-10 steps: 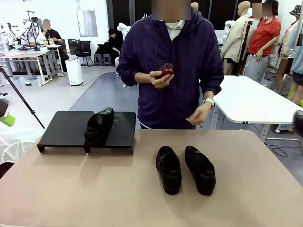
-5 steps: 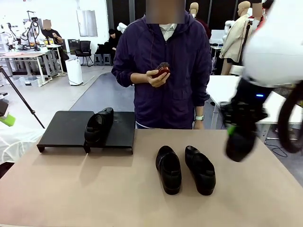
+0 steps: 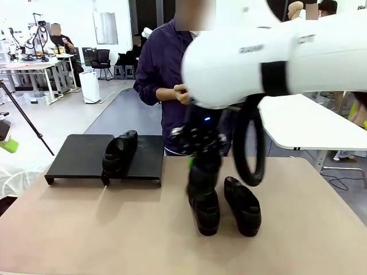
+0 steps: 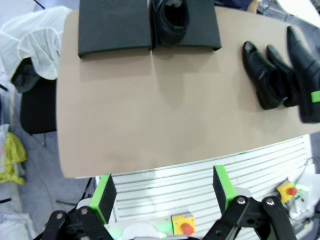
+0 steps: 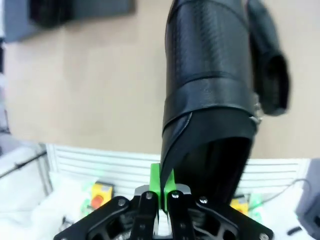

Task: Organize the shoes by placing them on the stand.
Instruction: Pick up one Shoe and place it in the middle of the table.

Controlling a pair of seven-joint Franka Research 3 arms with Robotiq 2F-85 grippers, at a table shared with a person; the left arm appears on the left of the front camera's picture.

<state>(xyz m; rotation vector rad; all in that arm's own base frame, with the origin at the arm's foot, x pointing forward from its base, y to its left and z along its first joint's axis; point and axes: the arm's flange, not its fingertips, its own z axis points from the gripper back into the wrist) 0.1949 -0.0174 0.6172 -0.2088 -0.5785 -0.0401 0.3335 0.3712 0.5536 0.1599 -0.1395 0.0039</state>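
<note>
R hand (image 5: 161, 182) pinched shut on heel rim of held shoe (image 5: 210, 85). It hangs long axis vertical, toe down, just over left shoe (image 3: 207, 216) on table (image 3: 86, 229). Left shoe & right shoe (image 3: 243, 209) lie parallel mid-table, long axes 12–6. 4th shoe (image 3: 120, 150) sits on stand (image 3: 77, 152) at 10 o'clock, axis approx 12–6, one end at stand's 6 o'clock edge. Stand's 9 o'clock half bare; wide bare table at 6–8. L hand (image 4: 162, 189) jaws wide, short of table's 6 o'clock edge.

The right pincer (image 5: 161, 182) pinches a black shoe (image 5: 210, 75).
</note>
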